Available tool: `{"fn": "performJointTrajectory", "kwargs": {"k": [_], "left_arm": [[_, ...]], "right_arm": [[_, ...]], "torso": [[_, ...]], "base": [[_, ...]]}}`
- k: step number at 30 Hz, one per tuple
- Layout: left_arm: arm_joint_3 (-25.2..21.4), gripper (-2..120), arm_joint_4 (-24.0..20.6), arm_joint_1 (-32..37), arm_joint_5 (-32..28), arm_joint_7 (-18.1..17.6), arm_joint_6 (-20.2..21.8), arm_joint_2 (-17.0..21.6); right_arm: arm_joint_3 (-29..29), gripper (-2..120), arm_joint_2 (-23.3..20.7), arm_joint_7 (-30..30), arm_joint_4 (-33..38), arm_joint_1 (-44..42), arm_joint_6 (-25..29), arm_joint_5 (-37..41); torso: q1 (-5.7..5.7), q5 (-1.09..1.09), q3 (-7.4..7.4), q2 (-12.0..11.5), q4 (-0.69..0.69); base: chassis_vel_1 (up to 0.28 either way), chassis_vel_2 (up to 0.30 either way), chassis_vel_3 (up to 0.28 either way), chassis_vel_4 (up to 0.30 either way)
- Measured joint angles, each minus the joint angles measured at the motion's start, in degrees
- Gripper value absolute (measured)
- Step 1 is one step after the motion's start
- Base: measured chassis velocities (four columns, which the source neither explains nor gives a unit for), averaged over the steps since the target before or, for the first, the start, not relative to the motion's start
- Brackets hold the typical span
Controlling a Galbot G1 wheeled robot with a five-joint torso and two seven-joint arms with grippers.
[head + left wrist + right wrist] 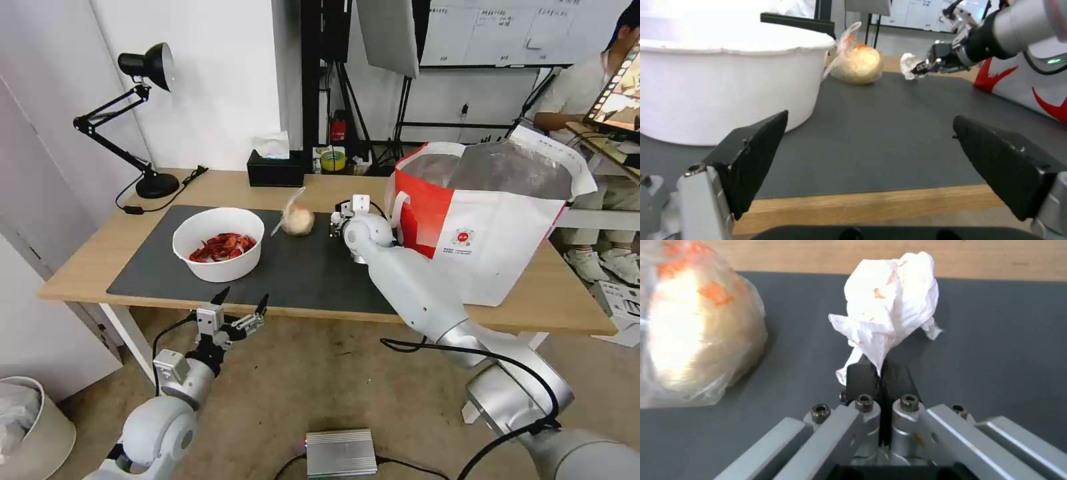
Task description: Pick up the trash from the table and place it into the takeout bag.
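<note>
Centrally, right gripper [880, 373] fingers [862, 376] clench the crumpled tissue [889, 303]; left gripper [240, 301] fingers released; bowl [218, 243] holds crayfish shells [223, 246] left of centre.

Right tool [880, 373] clamped, left tool [241, 301] spread

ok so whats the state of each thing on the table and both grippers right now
right gripper: shut on the tissue
left gripper: open, before the table edge
bowl: upright, shells inside
bagged ball: resting on the mat
takeout bag: upright, mouth open
</note>
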Motion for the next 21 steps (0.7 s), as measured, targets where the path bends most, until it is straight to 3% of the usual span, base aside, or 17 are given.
{"fn": "performJointTrajectory", "kwargs": {"k": [9, 21], "left_arm": [[-0.6, 100, -0.3, 0.5, -0.3, 0.0, 0.0, 0.3], [-1.1, 100, -0.9, 1.7, -0.4, -0.1, 0.0, 0.2]], "right_arm": [[-1.6, 0, -4.2, 2.2, 9.2, -2.5, -0.3, 3.5], [-2.9, 0, -11.0, 11.3, 30.4, -11.1, -1.5, 8.7]], "torso": [[0.0, 0.0, 0.0, 0.0, -0.02], [0.0, 0.01, 0.0, 0.0, -0.01]], "base": [[0.0, 0.0, 0.0, 0.0], [0.0, 0.0, 0.0, 0.0]]}}
